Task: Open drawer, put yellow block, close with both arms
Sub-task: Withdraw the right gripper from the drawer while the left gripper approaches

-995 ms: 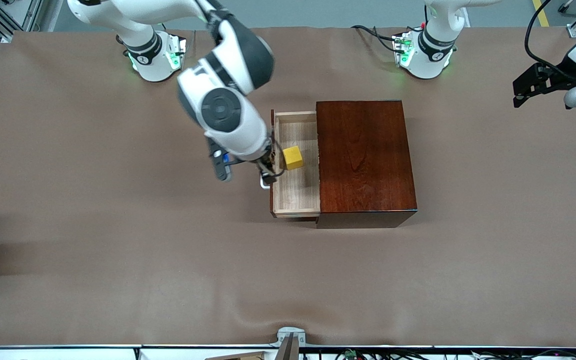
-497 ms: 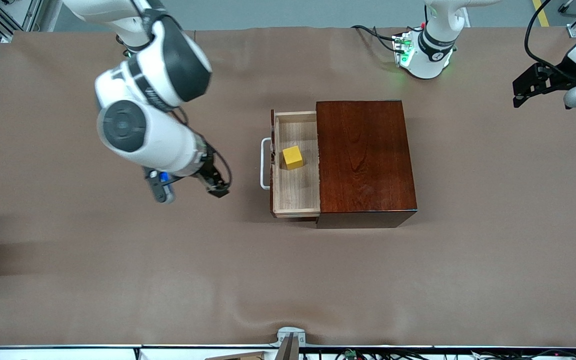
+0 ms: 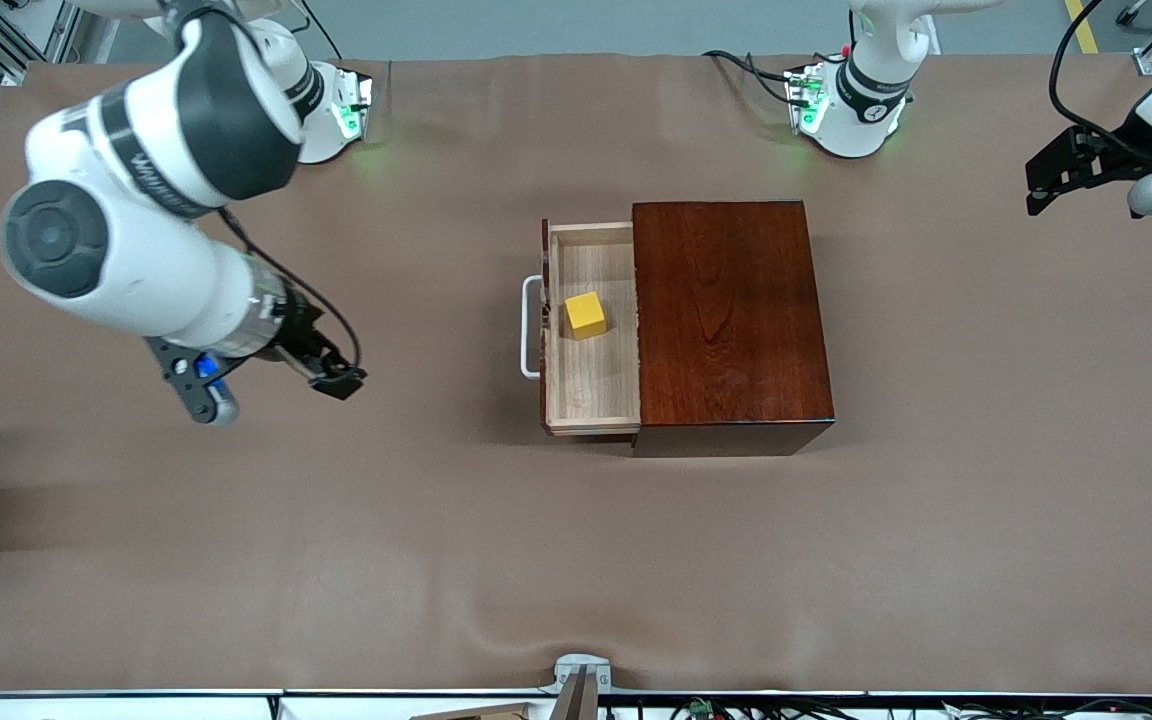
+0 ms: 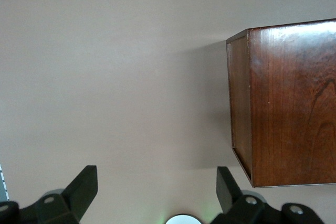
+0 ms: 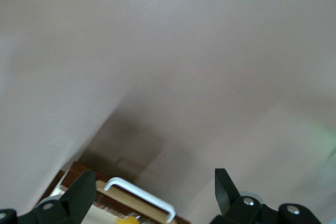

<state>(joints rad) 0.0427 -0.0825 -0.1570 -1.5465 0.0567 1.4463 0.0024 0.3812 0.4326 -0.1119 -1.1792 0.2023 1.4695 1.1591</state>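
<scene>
Right gripper [image 3: 331, 378]: withdrawn from drawer [image 3: 591, 330] toward right arm's end, jaws spread, empty. Yellow block [image 3: 586, 314]: inside open drawer. Left gripper [image 4: 157, 195]: parked, fingers apart in wrist view only. Arm lettering unreadable.

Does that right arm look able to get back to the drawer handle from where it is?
Probably yes: the right gripper hangs open over bare table, and nothing lies between it and the handle.

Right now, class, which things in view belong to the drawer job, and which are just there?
Belong to the job:
- drawer, open
- yellow block, in the drawer
- right gripper, open, over bare table
- left gripper, open, waiting at the table's edge

Just there:
- brown table cover
</scene>
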